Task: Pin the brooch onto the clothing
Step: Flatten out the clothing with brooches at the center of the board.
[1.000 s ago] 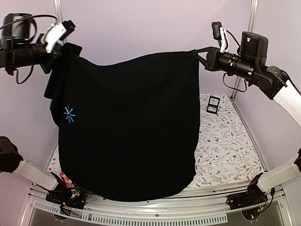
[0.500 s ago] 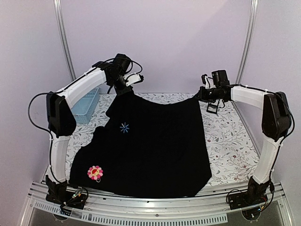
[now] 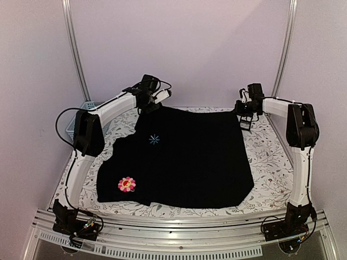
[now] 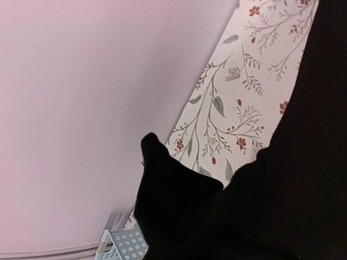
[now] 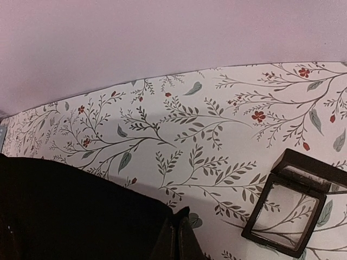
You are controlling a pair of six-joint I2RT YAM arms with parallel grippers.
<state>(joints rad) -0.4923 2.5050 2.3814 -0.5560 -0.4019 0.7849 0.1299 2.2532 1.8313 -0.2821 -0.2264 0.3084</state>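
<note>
Brooch [image 3: 127,184] lies face up on the clothing [image 3: 190,157], pink petals round a yellowish centre. It's on the shirt's near-left part, toward the near-left corner of the bench [image 3: 271,168]. Can't tell whether its pin goes through the fabric.

Left gripper [image 3: 147,108]: jaws closed down on the shirt's far-left corner, low at the bench's far edge, left of middle. In its wrist view the fingers are buried under a bunched hump of black fabric, with no gap visible.

Right gripper [image 5: 178,233]: fingers pressed together with the shirt's far-right corner nipped between them. It's low over the bench, near the far-right corner.

Outward from there:
- The shirt is spread flat between the two grips and covers most of the bench's middle. Its near border stops short of the near edge, and one sleeve sticks out on the left side.
- The blue star emblem [image 3: 154,139] is on the chest, left of centre, between the left gripper and the brooch and well apart from the brooch.
- The small black stand [image 5: 287,211] is a hinged frame with a clear window, standing open. It's on the floral surface just beside the right gripper and off the shirt.
- The light-blue basket [image 3: 73,114] is at the far-left corner, partly behind the left arm's elbow.
- Both arms reach out to the far edge.
</note>
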